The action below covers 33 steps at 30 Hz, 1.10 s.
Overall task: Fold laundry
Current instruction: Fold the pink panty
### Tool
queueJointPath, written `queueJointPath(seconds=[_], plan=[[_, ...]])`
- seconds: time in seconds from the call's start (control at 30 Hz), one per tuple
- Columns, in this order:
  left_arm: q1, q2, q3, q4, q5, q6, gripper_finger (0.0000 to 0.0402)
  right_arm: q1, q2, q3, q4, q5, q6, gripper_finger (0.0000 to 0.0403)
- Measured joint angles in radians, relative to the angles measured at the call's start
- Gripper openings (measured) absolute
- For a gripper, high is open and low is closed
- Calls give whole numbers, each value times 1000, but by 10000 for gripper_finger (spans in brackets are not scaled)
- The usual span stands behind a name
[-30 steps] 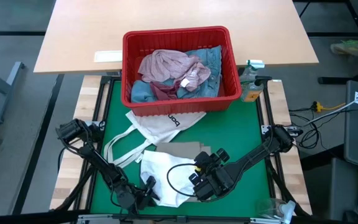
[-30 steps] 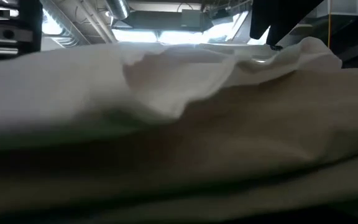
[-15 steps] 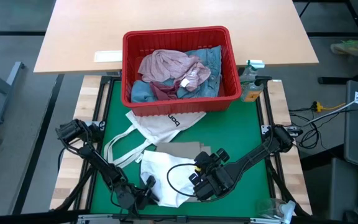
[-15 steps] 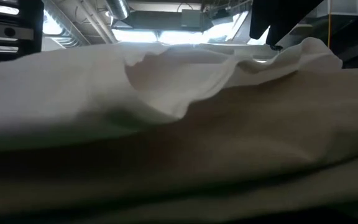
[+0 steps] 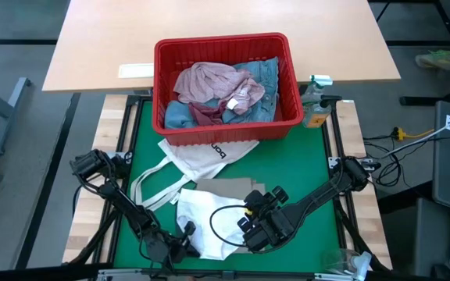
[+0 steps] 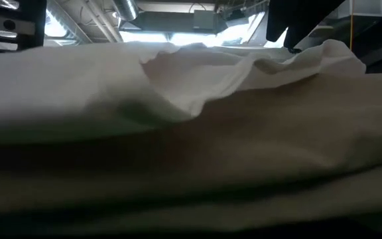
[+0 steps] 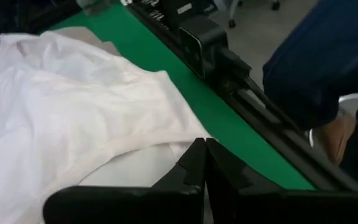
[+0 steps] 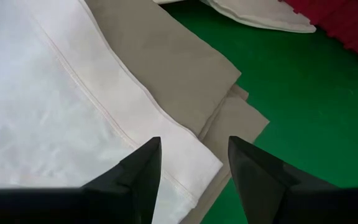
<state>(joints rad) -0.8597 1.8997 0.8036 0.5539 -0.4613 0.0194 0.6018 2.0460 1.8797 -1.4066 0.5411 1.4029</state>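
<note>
Left pincer [image 7: 199, 151], clenched on the white garment [image 5: 201, 222] hem near the green mat's [image 5: 303, 164] front edge, should lift slowly so the hem stays caught. Right pincer [image 8: 191, 163] hovers released over that garment and the beige trousers [image 8: 166, 68]. More laundry fills the red basket [image 5: 225, 129] at the mat's back edge, wooden desk [image 5: 209, 23] behind.

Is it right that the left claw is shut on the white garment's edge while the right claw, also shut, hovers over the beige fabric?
Not quite. The right claw is open, as the right wrist view shows. The left claw is shut at the white garment's edge; beige fabric lies under the right claw.
</note>
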Motion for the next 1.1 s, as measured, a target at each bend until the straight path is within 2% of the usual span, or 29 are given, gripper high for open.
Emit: queueJointPath(seconds=[0.13,0.33,0.5,0.57,0.7,0.9,1.1], plan=[[0,-15,0,1,-19,-94,1,0,0,0,0,0,0,186],[0,-33,0,1,-36,-98,0,0,0,0,1,0,0,186],[0,-33,0,-3,50,-140,11,0,0,0,2,0,0,186],[3,-33,0,-4,92,-182,22,0,0,0,2,0,0,186],[9,-33,0,-36,98,-225,60,0,0,0,3,0,0,186],[32,-28,0,-48,121,-222,117,0,0,0,3,0,0,186],[42,-28,0,-67,139,-161,143,0,0,0,3,0,0,186]])
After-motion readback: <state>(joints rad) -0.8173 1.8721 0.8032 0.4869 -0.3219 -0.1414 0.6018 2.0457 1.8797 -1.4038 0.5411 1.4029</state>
